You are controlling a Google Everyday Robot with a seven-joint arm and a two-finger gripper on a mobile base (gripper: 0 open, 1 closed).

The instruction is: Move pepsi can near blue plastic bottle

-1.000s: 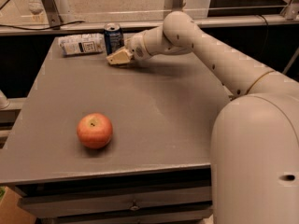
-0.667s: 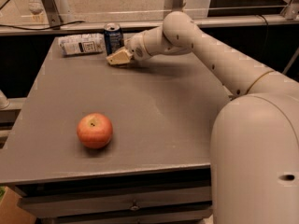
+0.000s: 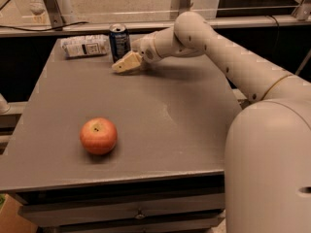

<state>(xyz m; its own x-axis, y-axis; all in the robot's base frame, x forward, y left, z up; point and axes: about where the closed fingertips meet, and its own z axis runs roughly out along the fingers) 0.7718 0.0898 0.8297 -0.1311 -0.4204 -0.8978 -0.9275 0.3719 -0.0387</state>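
Observation:
The pepsi can (image 3: 119, 41) is dark blue with a silver top. It stands upright at the far edge of the grey table (image 3: 160, 110). The blue plastic bottle (image 3: 86, 46) is clear and crinkled with a pale label. It lies on its side just left of the can, almost touching it. My gripper (image 3: 127, 63) is low over the table, right in front of the can's base and slightly to its right. It is open around the can. The arm (image 3: 218, 47) reaches in from the right.
A red apple (image 3: 98, 136) sits on the near left part of the table. A metal frame with upright posts (image 3: 51, 4) runs behind the table's far edge. My robot's body (image 3: 272, 169) fills the lower right.
My gripper has drawn slightly away from the can, toward the near right. The can and bottle have not moved.

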